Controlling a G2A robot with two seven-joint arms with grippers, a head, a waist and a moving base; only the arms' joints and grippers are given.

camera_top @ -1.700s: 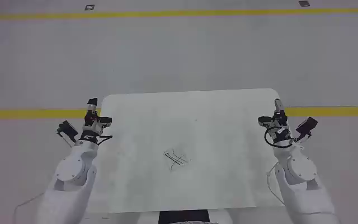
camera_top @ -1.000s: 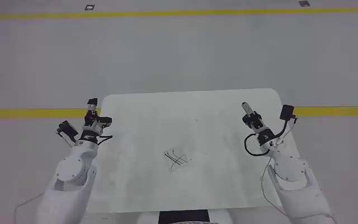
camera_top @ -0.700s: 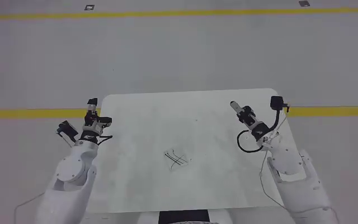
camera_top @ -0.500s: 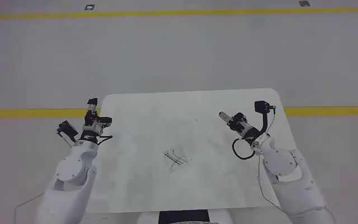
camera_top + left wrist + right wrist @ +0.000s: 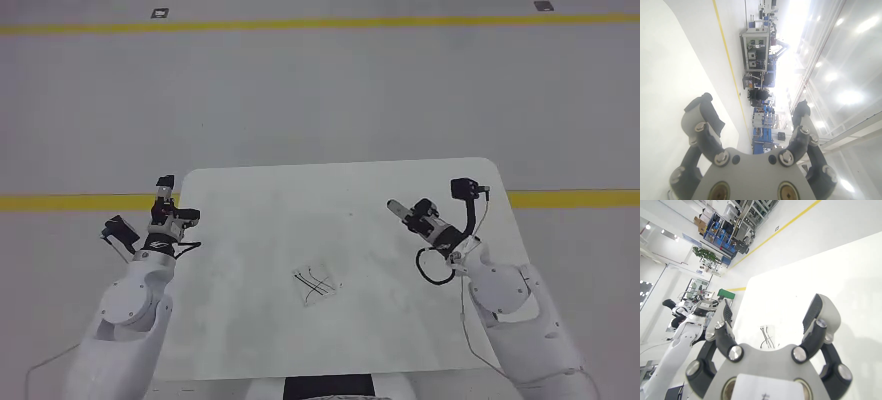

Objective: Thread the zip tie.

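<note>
Top view: zip ties [image 5: 317, 284], right hand [image 5: 392, 207] apart

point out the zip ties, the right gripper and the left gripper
zip ties [image 5: 317, 284], top view, where the black strands cross
right gripper [image 5: 770, 306], right wrist view, midway between its open fingertips
left gripper [image 5: 753, 101], left wrist view, midway between its open fingertips

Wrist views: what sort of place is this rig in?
Probably a robotics lab or factory hall: a yellow floor line runs past the white table, and behind it stand a framed equipment cabinet and blue storage bins.
</note>
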